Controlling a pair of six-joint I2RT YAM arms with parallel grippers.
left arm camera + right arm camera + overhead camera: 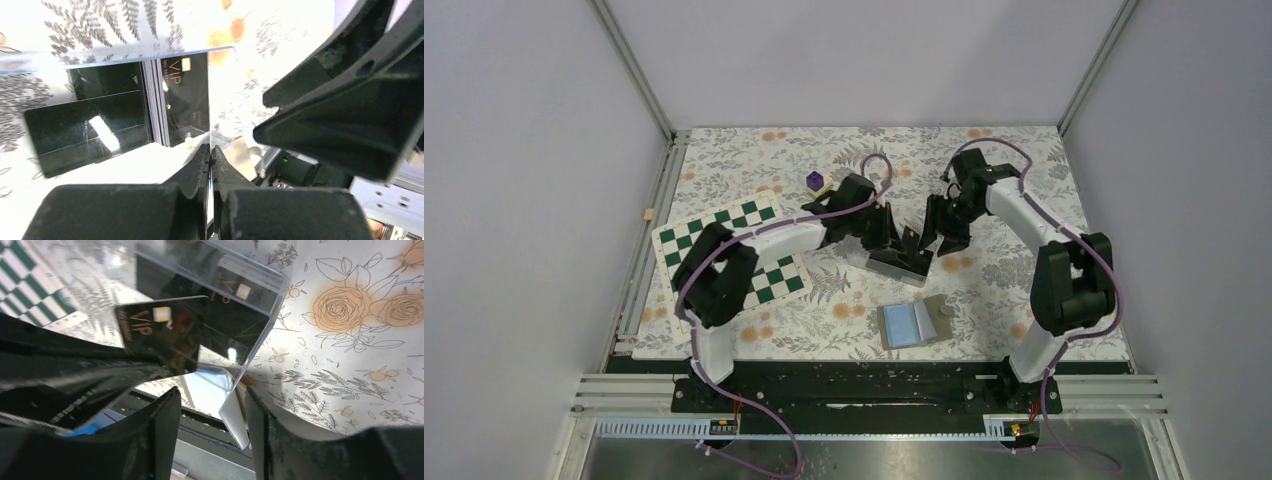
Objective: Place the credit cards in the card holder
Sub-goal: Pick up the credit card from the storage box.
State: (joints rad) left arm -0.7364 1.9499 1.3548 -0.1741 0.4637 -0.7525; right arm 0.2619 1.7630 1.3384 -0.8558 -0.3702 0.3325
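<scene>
L pincer [210, 156]: fingers pressed together, clamped on a black VIP credit card, seen edge-on. The card's edge runs straight into the seam between them. R pincer [210, 402]: fingers apart, empty above the desk, not gripping.

Other credit cards [90, 131] sit inside a clear plastic box, near desk centre between the two arms. From the L wrist:
- one glossy black card lies flat, long axis across the view
- just beside it, a thin stack stands on edge
- then a black VIP card [187, 95] w/ a gold chip near its top, long axis running away from the pincer

From the R wrist, one VIP card is held up above the box by the L pincer, chip uppermost.

Card holder [912, 323] lies open and flat, nearer the arm bases and apart from the box. Pale blue inside faces up, grey-brown flap to the right. No card visible in it.

Desk [1044, 190] has a floral cloth, grey leaves + orange roses. A green/white checkerboard [724, 222] lies at left, partly under the L arm, w/ a purple cube [816, 181] beyond it. Plain pale walls and aluminium frame rails around.
</scene>
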